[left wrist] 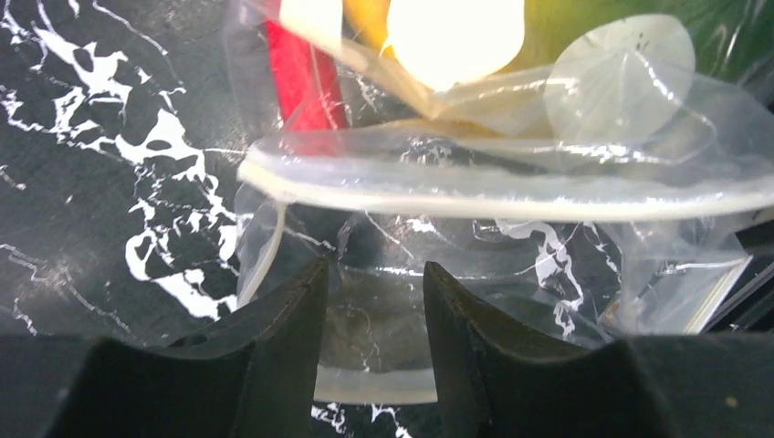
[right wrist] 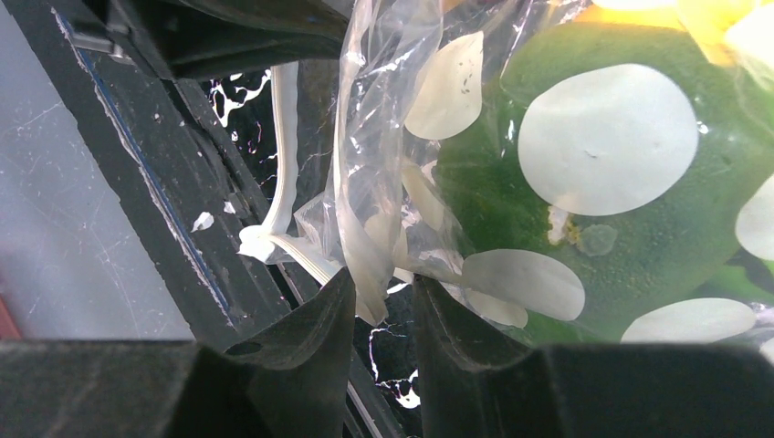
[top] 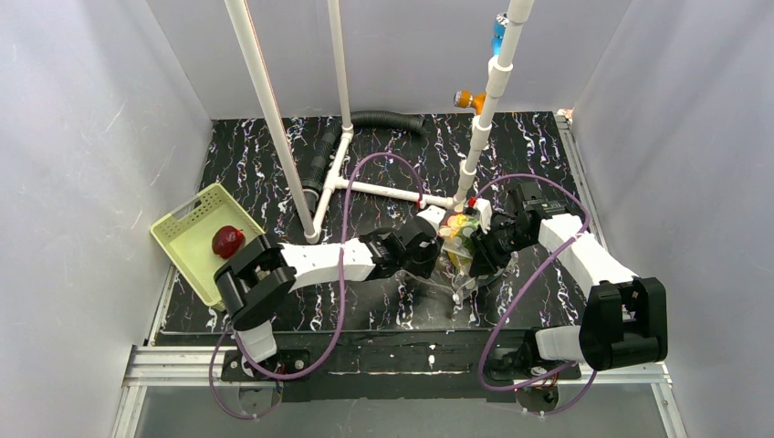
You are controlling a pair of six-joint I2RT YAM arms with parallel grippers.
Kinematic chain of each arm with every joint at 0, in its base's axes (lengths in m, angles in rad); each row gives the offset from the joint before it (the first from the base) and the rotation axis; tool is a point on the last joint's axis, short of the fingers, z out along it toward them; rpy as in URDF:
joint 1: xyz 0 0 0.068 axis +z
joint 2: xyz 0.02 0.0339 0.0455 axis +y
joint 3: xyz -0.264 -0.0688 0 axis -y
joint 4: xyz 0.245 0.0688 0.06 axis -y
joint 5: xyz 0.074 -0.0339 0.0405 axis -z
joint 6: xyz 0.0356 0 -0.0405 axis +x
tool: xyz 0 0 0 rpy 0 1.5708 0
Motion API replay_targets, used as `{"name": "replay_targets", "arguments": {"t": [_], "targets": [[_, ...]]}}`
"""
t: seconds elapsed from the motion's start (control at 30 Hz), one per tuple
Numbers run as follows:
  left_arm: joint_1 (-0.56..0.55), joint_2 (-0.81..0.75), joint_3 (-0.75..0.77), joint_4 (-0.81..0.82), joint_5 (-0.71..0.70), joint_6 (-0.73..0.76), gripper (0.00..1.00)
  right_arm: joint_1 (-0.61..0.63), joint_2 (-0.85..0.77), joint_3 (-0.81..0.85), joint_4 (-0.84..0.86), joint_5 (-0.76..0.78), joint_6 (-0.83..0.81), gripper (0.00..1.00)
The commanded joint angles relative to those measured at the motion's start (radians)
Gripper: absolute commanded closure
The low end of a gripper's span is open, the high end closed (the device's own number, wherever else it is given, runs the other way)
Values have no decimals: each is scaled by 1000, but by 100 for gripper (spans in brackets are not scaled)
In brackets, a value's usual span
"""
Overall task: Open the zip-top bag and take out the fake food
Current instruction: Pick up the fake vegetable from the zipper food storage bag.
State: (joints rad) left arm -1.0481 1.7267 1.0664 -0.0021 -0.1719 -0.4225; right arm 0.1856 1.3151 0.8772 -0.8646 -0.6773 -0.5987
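The zip-top bag (top: pixel 459 248), clear with pale round dots, sits mid-table between both grippers. It holds fake food: a red chili (left wrist: pixel 301 78), a yellow piece (left wrist: pixel 365 18) and a green piece (right wrist: pixel 548 228). A dark red round fruit (top: pixel 227 241) lies in the pale green basket (top: pixel 187 239). My left gripper (top: pixel 436 248) is at the bag's left side; in the left wrist view it (left wrist: pixel 375 274) stands part open with a bag lip and its zip strip (left wrist: pixel 383 383) between the fingers. My right gripper (top: pixel 478 251) is at the bag's right side, closed narrowly on a fold of film (right wrist: pixel 374 283).
White PVC pipes (top: pixel 274 109) rise from a frame on the table just behind the bag, with a black corrugated hose (top: pixel 388 119) at the back. Grey walls close in left, right and rear. The metal rail (top: pixel 402 365) runs along the near edge.
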Motion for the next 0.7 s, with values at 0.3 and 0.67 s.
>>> {"name": "replay_targets", "arguments": {"t": [0.3,0.67], "targets": [[11,108,73,109,-151,7,62,5,-13,35,-15,-24,-11,63],[19,170,117,144,-233,6,53,5,-10,36,-16,-25,-12,63]]}}
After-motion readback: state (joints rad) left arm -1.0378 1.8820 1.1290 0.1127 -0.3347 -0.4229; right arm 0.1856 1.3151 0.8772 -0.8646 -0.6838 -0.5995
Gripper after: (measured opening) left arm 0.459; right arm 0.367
